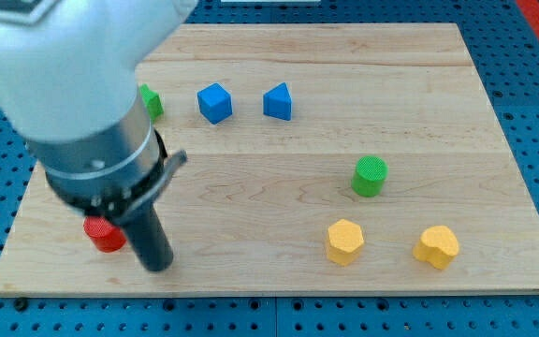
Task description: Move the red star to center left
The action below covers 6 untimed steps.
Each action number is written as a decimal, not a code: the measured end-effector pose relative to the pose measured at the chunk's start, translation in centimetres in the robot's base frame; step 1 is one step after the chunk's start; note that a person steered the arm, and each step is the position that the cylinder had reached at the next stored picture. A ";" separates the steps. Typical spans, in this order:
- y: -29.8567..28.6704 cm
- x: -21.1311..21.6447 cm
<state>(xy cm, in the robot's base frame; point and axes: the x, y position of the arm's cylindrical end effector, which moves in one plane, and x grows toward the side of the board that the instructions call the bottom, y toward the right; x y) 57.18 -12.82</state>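
Note:
A red block (105, 235) lies near the board's lower left corner, partly hidden behind my arm, but its round shape can be made out. My rod stands just to its right, with my tip (158, 265) a little clear of the block's right side. The arm's grey body (73, 84) covers the board's upper left.
A green block (150, 100) peeks out beside the arm at upper left. A blue cube (214, 103) and a blue triangular block (278, 101) sit at top centre. A green cylinder (370, 175) stands right of centre. Two yellow blocks (345, 241) (436, 246) lie at lower right. The wooden board (344, 56) rests on a blue perforated table.

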 end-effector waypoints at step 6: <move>-13.3 -7.4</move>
